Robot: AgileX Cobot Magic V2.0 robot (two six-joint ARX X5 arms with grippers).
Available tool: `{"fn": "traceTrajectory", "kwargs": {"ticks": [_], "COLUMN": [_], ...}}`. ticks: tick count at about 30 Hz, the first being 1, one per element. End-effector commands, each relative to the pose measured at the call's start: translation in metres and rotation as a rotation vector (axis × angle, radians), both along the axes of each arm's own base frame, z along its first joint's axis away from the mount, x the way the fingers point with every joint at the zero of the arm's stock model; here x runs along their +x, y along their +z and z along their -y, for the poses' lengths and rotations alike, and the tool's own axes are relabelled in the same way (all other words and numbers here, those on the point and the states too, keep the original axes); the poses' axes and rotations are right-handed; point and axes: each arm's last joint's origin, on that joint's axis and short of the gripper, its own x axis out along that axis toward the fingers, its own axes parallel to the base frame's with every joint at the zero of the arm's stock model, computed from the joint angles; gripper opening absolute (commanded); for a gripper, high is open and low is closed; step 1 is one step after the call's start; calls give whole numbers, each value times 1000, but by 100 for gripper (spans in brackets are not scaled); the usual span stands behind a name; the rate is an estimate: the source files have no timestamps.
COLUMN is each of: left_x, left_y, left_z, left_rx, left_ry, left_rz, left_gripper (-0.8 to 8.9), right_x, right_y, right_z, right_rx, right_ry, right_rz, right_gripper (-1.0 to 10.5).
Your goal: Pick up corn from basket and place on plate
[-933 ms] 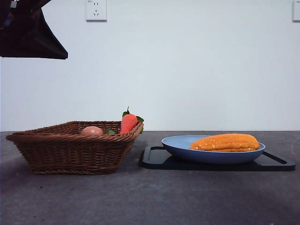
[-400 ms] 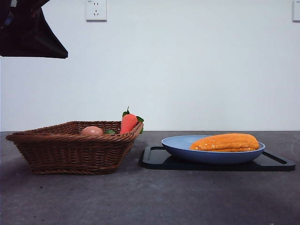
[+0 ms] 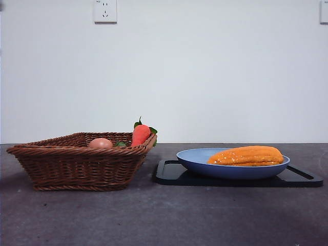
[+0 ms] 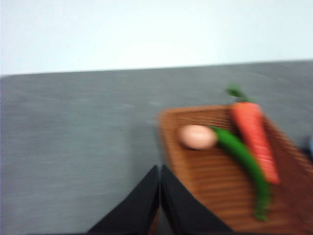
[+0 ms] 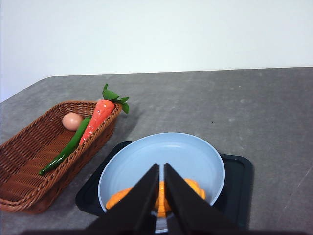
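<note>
A: Bumpy orange-yellow corn cob (image 3: 247, 156) lies in the matte blue round plate (image 3: 195, 160) on a flat black tray (image 3: 171, 174). Woven brown wicker basket (image 3: 77, 164) stands beside it.

B: Grey matte tabletop (image 3: 164, 215), white wall (image 3: 205, 72). Left end effector (image 4: 160, 172) and right end effector (image 5: 161, 170): jaws closed, empty.

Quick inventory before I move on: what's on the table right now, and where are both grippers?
corn: one, orange-yellow, lying on the plate
plate: one, blue, on the black tray
tray: one, black, beside the basket
basket: one, brown wicker, on the table
carrot: one, red-orange with green leaves, leaning on the basket's rim
egg: one, pinkish-tan, in the basket
green pepper: one, long, in the basket
left gripper: fingers shut, empty, by the basket
right gripper: fingers shut, empty, over the plate
</note>
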Motion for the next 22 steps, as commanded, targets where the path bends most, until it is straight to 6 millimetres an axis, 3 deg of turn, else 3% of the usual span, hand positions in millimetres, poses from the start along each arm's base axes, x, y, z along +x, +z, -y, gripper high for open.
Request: {"fn": "traceTrajectory", "kwargs": {"ticks": [1,5,13,22], "left_x": [-11,-27,-41,-47], "left_y": [-10,-29,-73,-94], "left_z": [-17,-29,-31,-31], "left_rx": [45,43,35,16], "left_ry": [97,183,204,207], "left_rz": [36,107,120,122], "left_gripper": [8,8,8,8], "right_x": [0,0,0,0], "right_y": [1,1,1,1], "right_z": [0,0,0,0], "right_rx": [13,13,13,13], "right_ry": [-2,-2,-2,-2], "right_rz": [5,5,5,5], "right_gripper": [2,2,2,2]}}
